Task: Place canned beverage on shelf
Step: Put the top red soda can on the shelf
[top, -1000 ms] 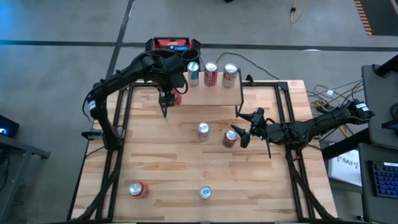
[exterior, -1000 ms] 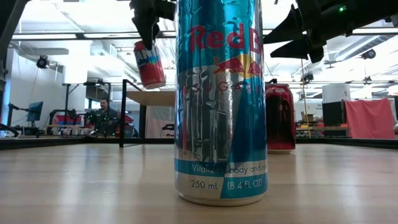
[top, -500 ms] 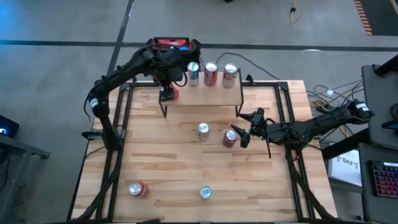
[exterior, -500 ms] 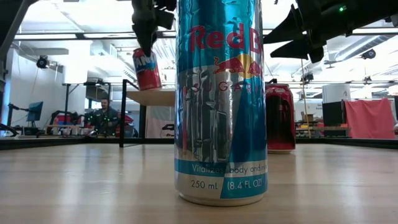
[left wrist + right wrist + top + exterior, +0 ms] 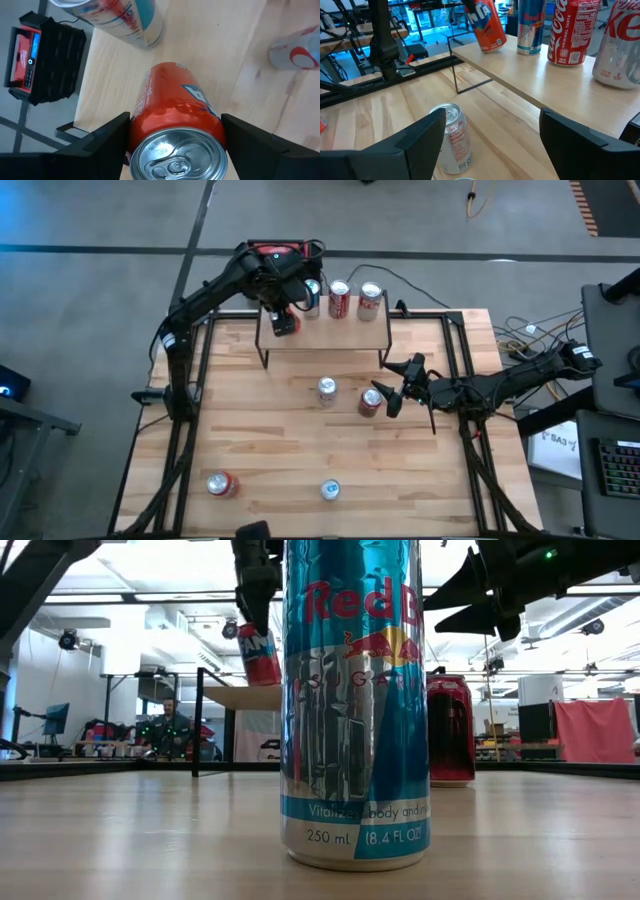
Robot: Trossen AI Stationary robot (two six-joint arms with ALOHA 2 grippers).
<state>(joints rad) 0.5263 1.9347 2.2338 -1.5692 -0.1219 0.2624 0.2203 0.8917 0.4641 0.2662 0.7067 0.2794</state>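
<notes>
Orange aluminium beverage can (image 5: 287, 323), tilted, was clamped between the two fingers of the left pincer (image 5: 284, 320), above the left end of the small light wooden shelf on thin black legs (image 5: 350, 332), its base just over the board. Three cans stood upright along the shelf's rear edge. Right pincer (image 5: 397, 388) hung with jaws apart, gripping nothing, near a dark red can (image 5: 370, 400) on the pale wooden surface (image 5: 270, 440).
</notes>
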